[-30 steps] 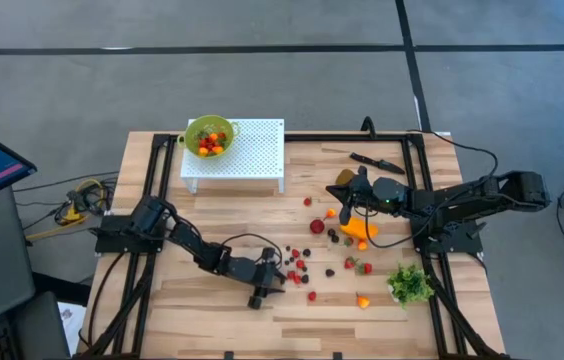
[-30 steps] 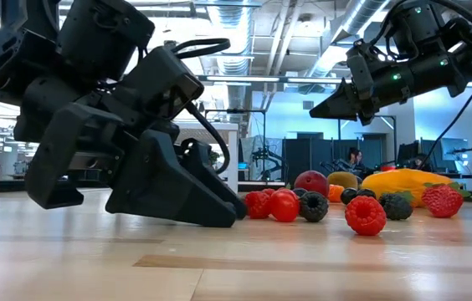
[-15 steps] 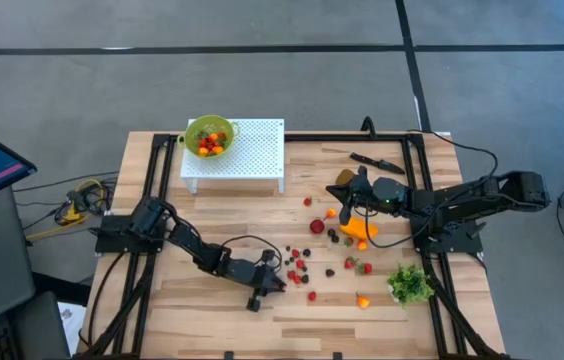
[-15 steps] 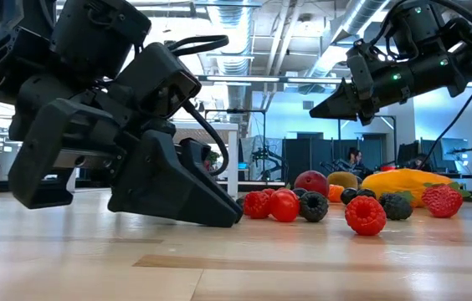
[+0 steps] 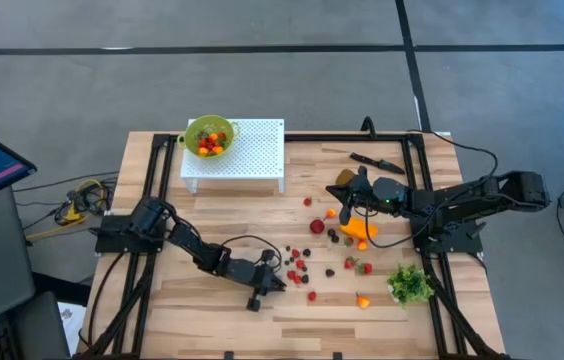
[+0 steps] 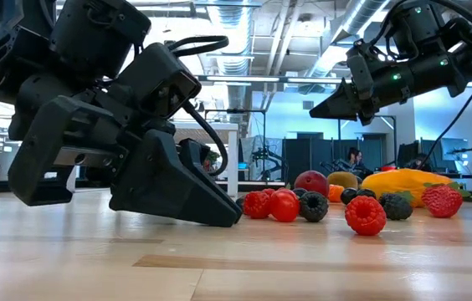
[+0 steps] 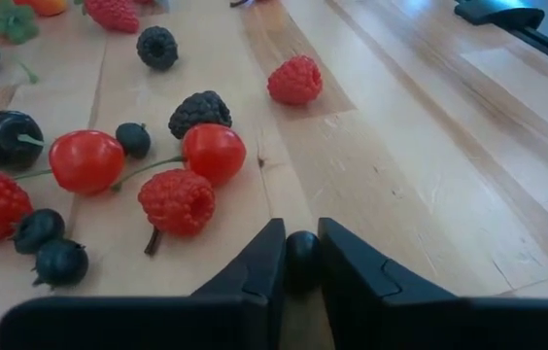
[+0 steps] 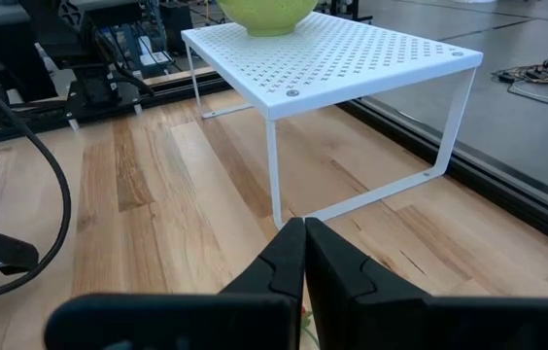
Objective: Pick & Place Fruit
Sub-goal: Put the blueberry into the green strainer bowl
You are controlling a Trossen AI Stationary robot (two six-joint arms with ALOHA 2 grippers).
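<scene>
Small red, orange and dark fruit pieces (image 5: 300, 266) lie scattered on the wooden table, right of its middle. Among them are raspberries (image 7: 178, 200), cherry tomatoes (image 7: 214, 151) and blackberries (image 7: 199, 112). An elongated orange fruit (image 5: 359, 229) and a brownish oval (image 5: 343, 177) lie farther right. My left gripper (image 5: 280, 284) is low at the table by the cluster's left rim, shut on a tiny dark berry (image 7: 301, 255). My right gripper (image 5: 333, 192) hovers shut above the table, with nothing in it. My left gripper pinches the small dark round berry (image 7: 301, 251) between its two fingers (image 7: 266, 258), close to their free ends. The fingers slant down from the table's left side, their tips (image 6: 234, 219) at the table top. The berry sits at table height between them.
A green bowl (image 5: 210, 136) with fruit stands on a white perforated stand (image 5: 252, 155) at the far left. A green leafy bunch (image 5: 410, 283) lies near the right edge, a black knife (image 5: 375, 161) at the far right. Bare wood lies along the near edge.
My left gripper has stayed in place at the table and drawn its fingers together on the small dark berry. The other fruit pieces have kept their places.
</scene>
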